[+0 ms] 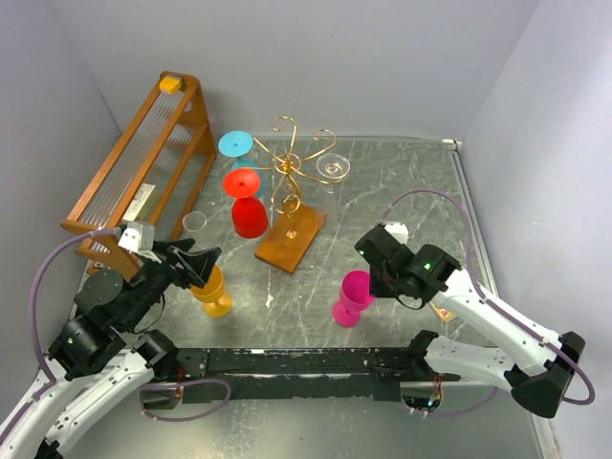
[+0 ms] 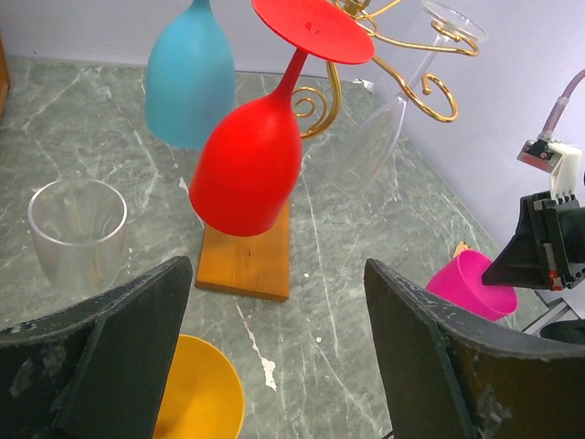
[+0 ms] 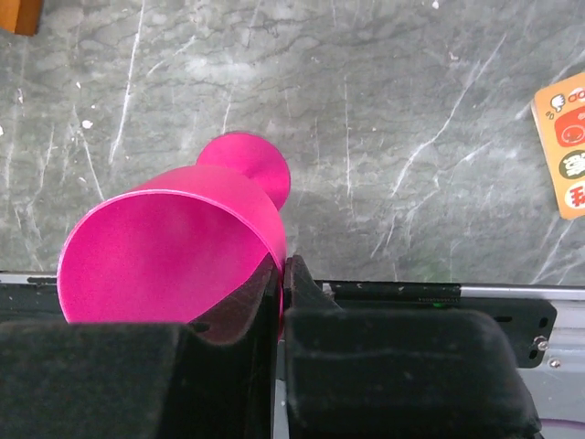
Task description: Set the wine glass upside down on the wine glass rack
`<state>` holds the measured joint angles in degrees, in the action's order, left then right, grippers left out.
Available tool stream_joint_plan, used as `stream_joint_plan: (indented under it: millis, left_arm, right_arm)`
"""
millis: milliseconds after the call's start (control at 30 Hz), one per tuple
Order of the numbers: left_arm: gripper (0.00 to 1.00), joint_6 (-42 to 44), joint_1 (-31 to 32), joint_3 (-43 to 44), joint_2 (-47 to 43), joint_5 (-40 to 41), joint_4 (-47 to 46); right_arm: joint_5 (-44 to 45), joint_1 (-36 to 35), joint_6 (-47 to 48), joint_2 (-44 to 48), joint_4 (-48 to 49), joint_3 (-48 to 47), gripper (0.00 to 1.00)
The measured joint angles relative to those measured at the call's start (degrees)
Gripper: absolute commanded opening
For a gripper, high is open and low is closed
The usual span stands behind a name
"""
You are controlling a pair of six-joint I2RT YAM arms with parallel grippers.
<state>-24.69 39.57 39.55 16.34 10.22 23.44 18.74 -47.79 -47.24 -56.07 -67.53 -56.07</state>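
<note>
A pink wine glass (image 1: pixel 352 298) stands upright on the marble table right of centre. My right gripper (image 1: pixel 371 278) is shut on its rim, one finger inside the bowl and one outside; the right wrist view shows the jaws (image 3: pixel 283 271) pinching the pink wall (image 3: pixel 174 247). The wine glass rack (image 1: pixel 287 168), gold wire on a wooden base (image 1: pixel 290 239), stands at the centre back. On it hang upside down a red glass (image 1: pixel 247 203), a blue glass (image 1: pixel 235 143) and a clear glass (image 1: pixel 333 168). My left gripper (image 1: pixel 201 265) is open over a yellow glass (image 1: pixel 212 292).
A tall orange-brown slatted frame (image 1: pixel 143 167) fills the back left. A clear tumbler (image 1: pixel 194 223) stands next to it. An orange card (image 3: pixel 569 142) lies on the table right of the pink glass. Grey walls close in on the left, back and right.
</note>
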Motion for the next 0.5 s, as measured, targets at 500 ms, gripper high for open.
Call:
stream_joint_plan:
  millis: [500]
  left_arm:
    - [0.88, 0.50, 0.00, 5.05, 4.63, -5.03, -3.32]
  right_arm:
    - [6.16, 0.00, 6.01, 3.63, 1.86, -13.42, 0.00]
